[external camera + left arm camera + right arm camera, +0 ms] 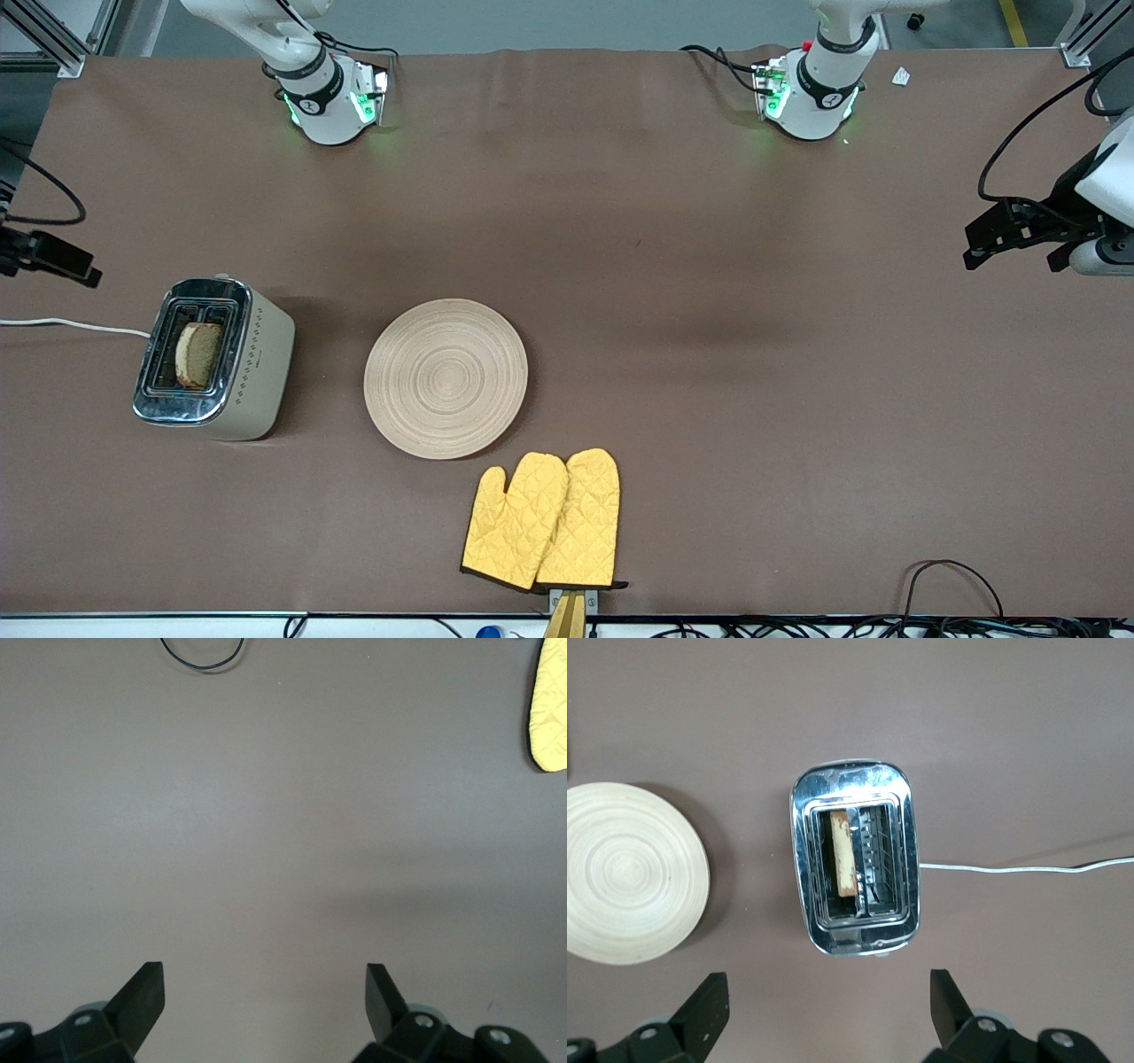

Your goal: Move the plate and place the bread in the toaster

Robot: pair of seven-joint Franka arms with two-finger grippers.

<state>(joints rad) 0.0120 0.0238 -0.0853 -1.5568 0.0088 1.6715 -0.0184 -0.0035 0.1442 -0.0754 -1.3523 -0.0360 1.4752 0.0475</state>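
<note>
Chrome glints on top of the toaster [215, 359], and the bread [198, 354] stands upright in 1 of its 2 slots, the one on the plate's side. The right gripper [826, 1010] hangs in the air with its jaws spread wide and empty; the toaster sits straight ahead of the gap between them, the bare wooden plate [446, 378] off to one side. The left gripper [264, 997] waits over bare brown table [709, 266] at its own end, jaws wide apart and holding nothing. A pair of yellow oven mitts [545, 521] lies just beside the plate, nearer the front camera.
</note>
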